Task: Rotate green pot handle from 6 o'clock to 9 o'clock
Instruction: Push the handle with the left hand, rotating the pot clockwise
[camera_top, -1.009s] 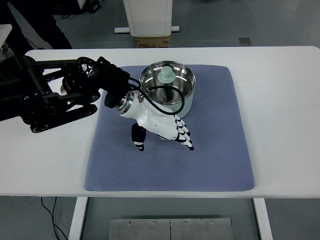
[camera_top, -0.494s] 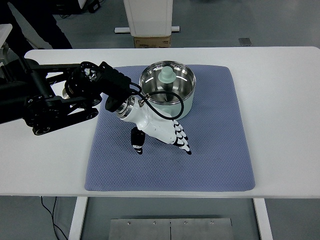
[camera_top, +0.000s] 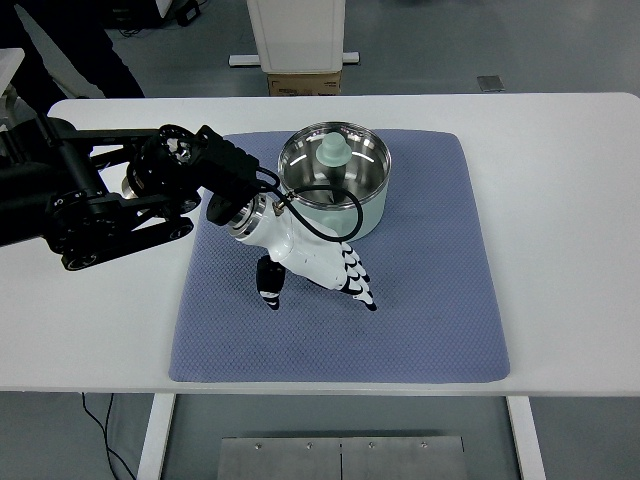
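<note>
Green pot (camera_top: 335, 178) sits at 12 o'clock on the blue mat (camera_top: 420, 300), upright, steel inside, with a pale green knob on its clear glass lid. Your left hand (camera_top: 318, 262) is just below the pot at its 6 o'clock side, palm down, fingers (camera_top: 355, 280) stretched out side by side toward 5 o'clock, thumb (camera_top: 270, 282) hanging apart toward 7. They pinch nothing that I can see. The handle itself is hidden under the wrist and hand, probably right there at 6, can't confirm contact. Right arm is not in the picture.

Handling call: the pot looks like thin rigid metal, light and empty, so it should turn easily, but the textured mat may grip the base and drag. Smooth wall is slippery; don't push on that. Take the handle stub near its root, or hook it sideways with the fingers, and sweep it clockwise toward 9. Push too high and it could tip or slide instead of turning.
</note>
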